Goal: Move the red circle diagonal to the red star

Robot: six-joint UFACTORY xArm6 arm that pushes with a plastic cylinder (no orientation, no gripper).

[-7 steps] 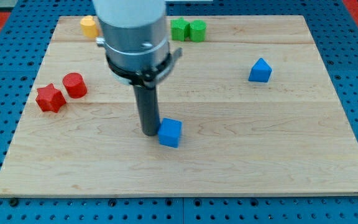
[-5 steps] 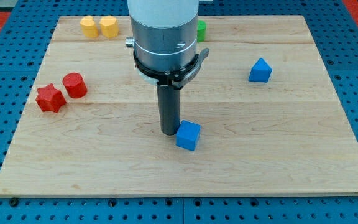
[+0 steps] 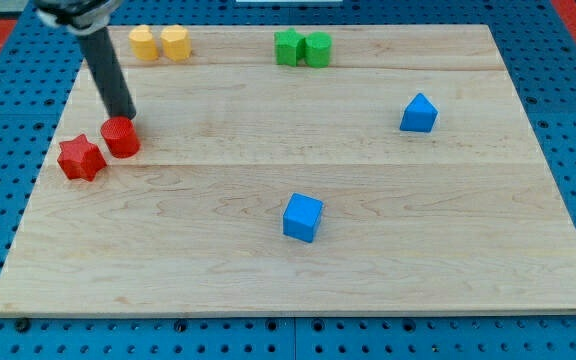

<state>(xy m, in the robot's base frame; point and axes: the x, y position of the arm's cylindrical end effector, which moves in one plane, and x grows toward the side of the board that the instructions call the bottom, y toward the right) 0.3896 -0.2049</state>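
**Tip at red circle, push about to start**

Red circle (image 3: 120,136) sits at about 9 o'clock on the board (image 3: 468,270), touching or just beside the red star (image 3: 80,158), which lies at the circle's 8 o'clock. My tip (image 3: 127,117) is at the circle's 12 o'clock edge, touching or nearly so. No claw on this rig, just a bare rod, so there's no open or closed state to report.

Step, as I read it: contact made, push pending. The circle already looks roughly diagonal to the star, but the next move calls for a real push toward the front, past the star to its front-right diagonal, without bumping the star.

Count:
- red: 2 (circle, star)
- yellow blocks (image 3: 159,43): 2, at 11 o'clock
- green blocks (image 3: 302,48): 2, at 12 o'clock
- blue: 2, a blue cube (image 3: 302,217) near 6 o'clock, and a peaked blue block (image 3: 418,113) at 2 o'clock
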